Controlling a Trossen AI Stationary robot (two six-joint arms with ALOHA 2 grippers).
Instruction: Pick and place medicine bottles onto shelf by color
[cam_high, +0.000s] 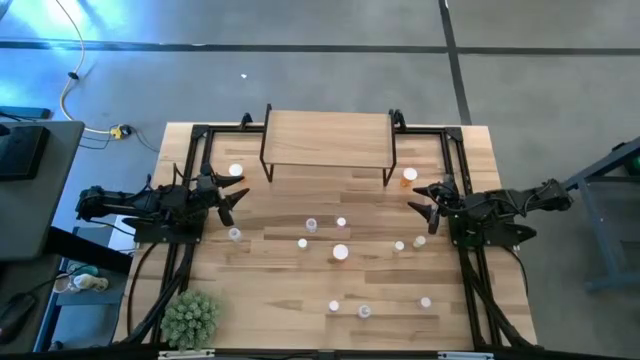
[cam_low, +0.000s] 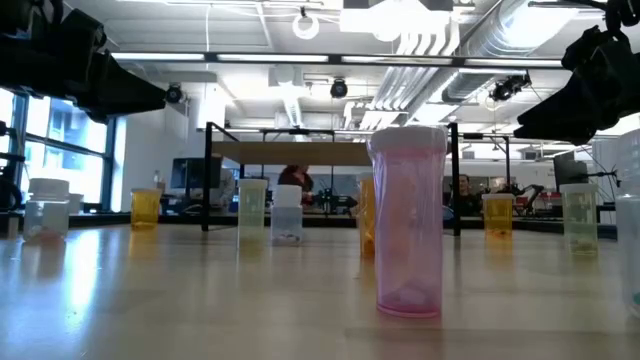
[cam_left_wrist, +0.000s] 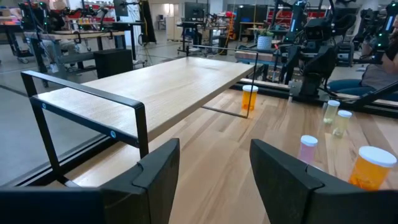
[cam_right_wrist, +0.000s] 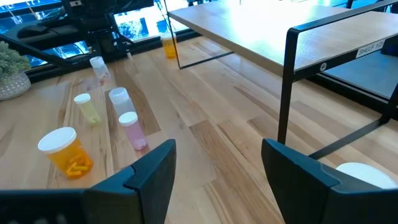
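Meanwhile both claws gape empty, the left gripper (cam_high: 232, 200) at middle left and the right gripper (cam_high: 424, 203) at middle right, whose nearest upright orange bottle (cam_high: 409, 177) stands just above it, beside the bare shelf (cam_high: 328, 140).

My right gripper (cam_right_wrist: 214, 180) fills the near edge, its two dark fingers (cam_right_wrist: 152, 177) spread apart with bare wooden table (cam_right_wrist: 217, 118) between them and nothing held. Beyond them stands the shelf (cam_right_wrist: 261, 28), a light-wood board on thin black legs. A white bottle cap (cam_right_wrist: 364, 175) shows beside one finger. Farther off stands a cluster of white-capped bottles: a wide orange bottle (cam_right_wrist: 65, 152), a pink bottle (cam_right_wrist: 132, 130), a yellowish bottle (cam_right_wrist: 87, 109) and a whitish bottle (cam_right_wrist: 119, 99). Another orange bottle (cam_right_wrist: 168, 45) stands near the shelf's far leg. A green plant ball (cam_right_wrist: 13, 68) sits at the edge.
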